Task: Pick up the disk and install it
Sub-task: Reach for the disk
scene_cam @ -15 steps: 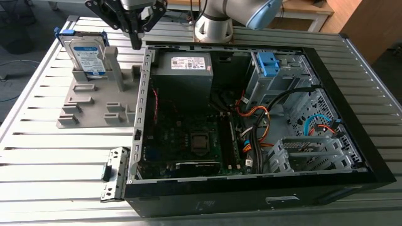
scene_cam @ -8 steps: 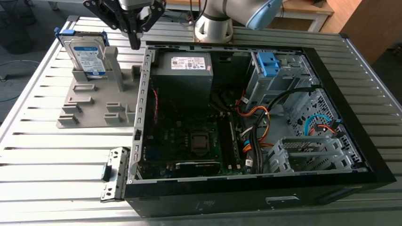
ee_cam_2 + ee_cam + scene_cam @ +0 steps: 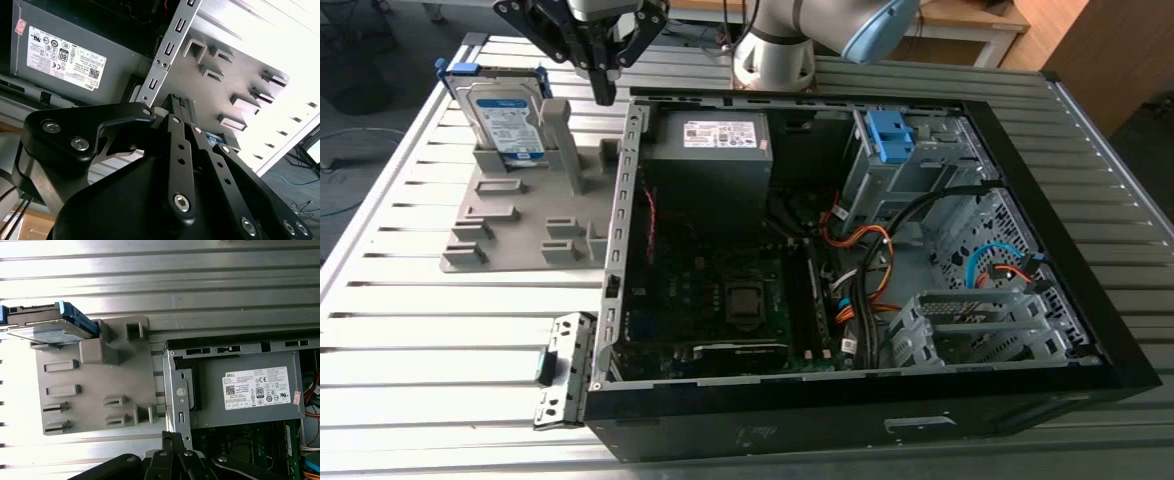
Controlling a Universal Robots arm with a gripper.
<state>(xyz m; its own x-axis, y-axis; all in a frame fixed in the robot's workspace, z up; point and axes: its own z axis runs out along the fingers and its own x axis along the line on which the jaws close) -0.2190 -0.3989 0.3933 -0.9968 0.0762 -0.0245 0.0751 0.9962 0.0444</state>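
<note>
A slatted metal table (image 3: 400, 330) carries everything. At about ten o'clock in the exterior view, the disk (image 3: 504, 115) stands upright on its edge in a slot of a grey holder (image 3: 500, 235), label facing outward. Standing it up likely leaves its blue-framed sides free to be gripped from above. In the first wrist view the disk (image 3: 50, 325) sits at one end of the holder (image 3: 90, 390).

Toward three o'clock from the disk, the gripper (image 3: 604, 92) hangs above the gap between the holder and the computer case (image 3: 854, 415). Its fingers are clenched together on nothing. It is near the disk but not touching it. An upright grey post (image 3: 558, 130) of the holder stands between them and may crowd an approach.

Further along lies the open case. Its pale metal edge rail (image 3: 630, 200) runs just beside the holder. Inside, at about twelve o'clock, sits a grey power supply (image 3: 710, 160). At one o'clock a blue bracket (image 3: 887, 135) rests in a metal drive cage (image 3: 934, 165). Orange and black cables (image 3: 867, 245) loop below the cage and could snag.
</note>
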